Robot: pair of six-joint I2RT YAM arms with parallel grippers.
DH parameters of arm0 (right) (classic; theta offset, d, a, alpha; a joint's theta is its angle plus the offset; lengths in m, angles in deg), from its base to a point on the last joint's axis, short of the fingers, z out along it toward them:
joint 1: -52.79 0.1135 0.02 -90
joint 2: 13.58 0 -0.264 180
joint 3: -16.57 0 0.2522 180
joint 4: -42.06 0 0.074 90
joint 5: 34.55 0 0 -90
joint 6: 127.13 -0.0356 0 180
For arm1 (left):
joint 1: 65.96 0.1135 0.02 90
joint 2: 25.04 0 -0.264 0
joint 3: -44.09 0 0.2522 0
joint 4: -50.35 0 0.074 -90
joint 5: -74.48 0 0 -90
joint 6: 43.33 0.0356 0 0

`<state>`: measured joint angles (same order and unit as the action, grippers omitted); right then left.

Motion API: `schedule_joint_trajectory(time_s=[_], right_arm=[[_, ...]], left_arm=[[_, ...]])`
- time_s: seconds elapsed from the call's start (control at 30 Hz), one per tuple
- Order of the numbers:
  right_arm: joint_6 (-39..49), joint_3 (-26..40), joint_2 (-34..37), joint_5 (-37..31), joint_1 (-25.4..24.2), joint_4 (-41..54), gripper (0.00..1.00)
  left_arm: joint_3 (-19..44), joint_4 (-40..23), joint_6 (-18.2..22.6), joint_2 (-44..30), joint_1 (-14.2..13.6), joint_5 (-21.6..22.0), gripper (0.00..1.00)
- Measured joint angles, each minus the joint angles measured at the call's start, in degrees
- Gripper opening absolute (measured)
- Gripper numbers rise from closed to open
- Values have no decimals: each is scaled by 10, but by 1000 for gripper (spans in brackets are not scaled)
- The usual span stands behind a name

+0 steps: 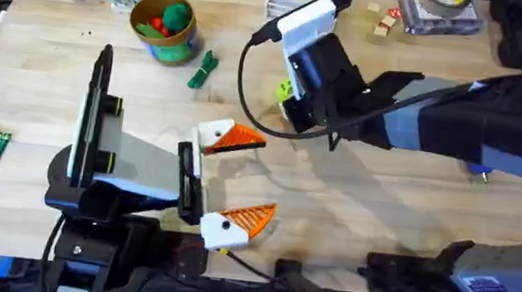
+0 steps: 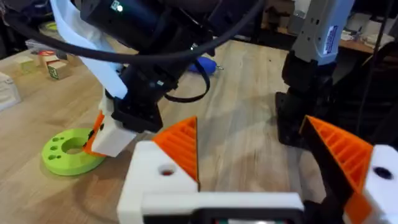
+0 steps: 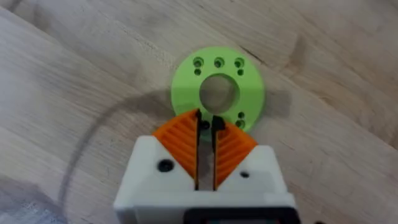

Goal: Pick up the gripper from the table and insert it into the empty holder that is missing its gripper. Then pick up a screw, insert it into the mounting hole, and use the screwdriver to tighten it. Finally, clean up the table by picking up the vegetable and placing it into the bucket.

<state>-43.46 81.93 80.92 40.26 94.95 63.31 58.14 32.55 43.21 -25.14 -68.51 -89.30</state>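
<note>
1. Table (image 1: 351, 214) of pale wood carries everything, with both arms rising from its near edge.
2. Right arm (image 1: 477, 120) stretches across the middle, its right gripper (image 3: 206, 134) down over a flat lime-green disc (image 3: 217, 90); the two orange pads are nearly pressed together with only a thin slit between them, and whether anything small sits in that slit cannot be told.
3. Left gripper (image 1: 238, 178) lies low near the table's centre, its two white bases spread wide apart, each bearing an orange ribbed tip (image 2: 180, 146).
4. Bucket (image 1: 165, 24) with the yellow-orange rim stands toward the far left, holding red and green toys.
5. Screwdriver (image 2: 204, 64) shows as a small patch of blue behind the right arm, on the table.
6. Vegetable (image 1: 202, 70), slim and dark green, lies on the wood just beside the bucket, apart from both grippers.
7. Mounting hole (image 2: 166, 170) is a small dark round spot on the side of the left gripper's white base.
</note>
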Motion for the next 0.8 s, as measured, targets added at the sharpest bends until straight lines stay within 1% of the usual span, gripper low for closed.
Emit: schedule_joint_trajectory(time_s=[0.07, 0.17, 0.2, 0.63, 0.8], right_arm=[[0, 0, 0, 0, 0, -1, 116], [2, 0, 0, 0, 0, -2, 19], [2, 0, 0, 0, -1, -3, 11], [6, 9, -1, 3, 0, 14, 8], [18, 15, -17, 7, 0, 29, 8]], left_arm=[[0, 0, 0, 0, 0, 0, 993], [0, 0, 0, 0, 0, 0, 993], [0, 0, 0, 0, 0, 0, 993], [0, 0, 0, 0, 0, 0, 993], [0, 0, 0, 0, 0, 0, 993]])
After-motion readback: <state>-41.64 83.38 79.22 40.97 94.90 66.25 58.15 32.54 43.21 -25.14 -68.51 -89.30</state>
